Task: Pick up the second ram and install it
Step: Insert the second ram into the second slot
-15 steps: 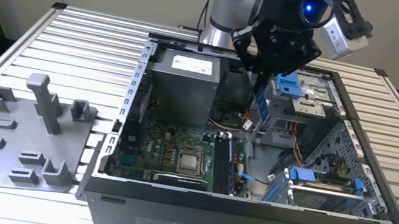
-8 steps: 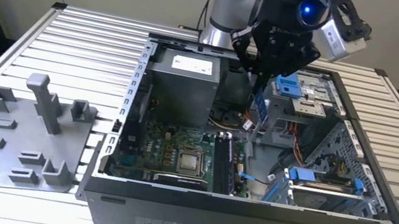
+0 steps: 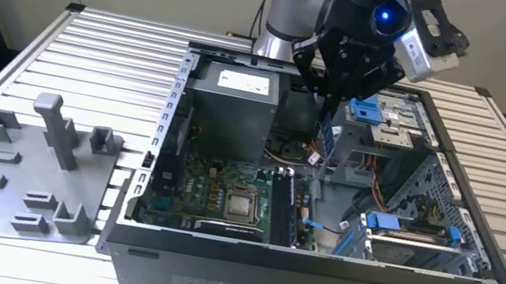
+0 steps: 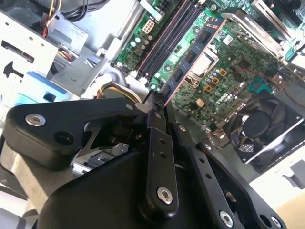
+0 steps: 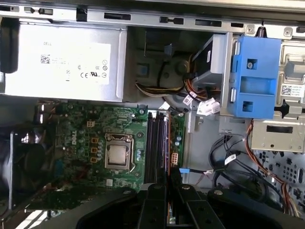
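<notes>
1. Gripper (image 3: 329, 115) is seen closed on the second ram (image 3: 328, 138), which is held by one end and hangs down into the open computer case (image 3: 314, 266).
2. In the second wrist view, the stick (image 4: 190, 57) is seen clear above the motherboard (image 4: 224, 71), apart from the memory slots (image 4: 167, 38).
3. Installation is judged to be the step in hand: the pickup is done, the seating not yet.
4. Exact alignment of the stick's edge with a free slot, then a straight press, is called for.
</notes>
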Available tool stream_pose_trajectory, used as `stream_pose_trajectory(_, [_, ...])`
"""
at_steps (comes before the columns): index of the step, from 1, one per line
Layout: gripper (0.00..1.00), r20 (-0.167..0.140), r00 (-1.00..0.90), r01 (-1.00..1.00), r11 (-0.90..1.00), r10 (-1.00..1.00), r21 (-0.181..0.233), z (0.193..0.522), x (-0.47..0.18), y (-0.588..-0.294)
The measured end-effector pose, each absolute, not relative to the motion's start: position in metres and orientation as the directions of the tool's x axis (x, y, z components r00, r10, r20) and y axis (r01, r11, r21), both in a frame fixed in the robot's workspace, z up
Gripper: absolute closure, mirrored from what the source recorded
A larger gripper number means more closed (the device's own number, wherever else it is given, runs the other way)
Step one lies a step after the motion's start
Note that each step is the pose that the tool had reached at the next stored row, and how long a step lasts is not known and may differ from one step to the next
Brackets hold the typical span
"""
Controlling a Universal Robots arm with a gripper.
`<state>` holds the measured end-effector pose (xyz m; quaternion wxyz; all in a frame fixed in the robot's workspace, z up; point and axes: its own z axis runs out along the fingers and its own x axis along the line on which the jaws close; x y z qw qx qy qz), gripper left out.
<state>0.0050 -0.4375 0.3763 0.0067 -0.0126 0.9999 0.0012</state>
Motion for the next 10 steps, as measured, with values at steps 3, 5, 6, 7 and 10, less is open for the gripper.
stream_pose_trajectory(3, [0.86, -0.013, -0.999, 0.029, 1.0, 0.029, 0.002, 0.3746, 0.005, -0.4375])
stream_pose_trajectory(5, [0.86, -0.013, -0.998, 0.063, 0.998, 0.063, 0.002, 0.3736, 0.005, -0.4375])
stream_pose_trajectory(6, [0.86, -0.013, -0.997, 0.073, 0.997, 0.073, 0.002, 0.3732, 0.005, -0.4375])
stream_pose_trajectory(7, [0.86, -0.012, -0.997, 0.077, 0.997, 0.077, 0.002, 0.3728, 0.0054, -0.4375])
stream_pose_trajectory(10, [0.86, -0.002, -0.997, 0.077, 0.997, 0.077, 0.002, 0.3712, 0.0089, -0.4375])
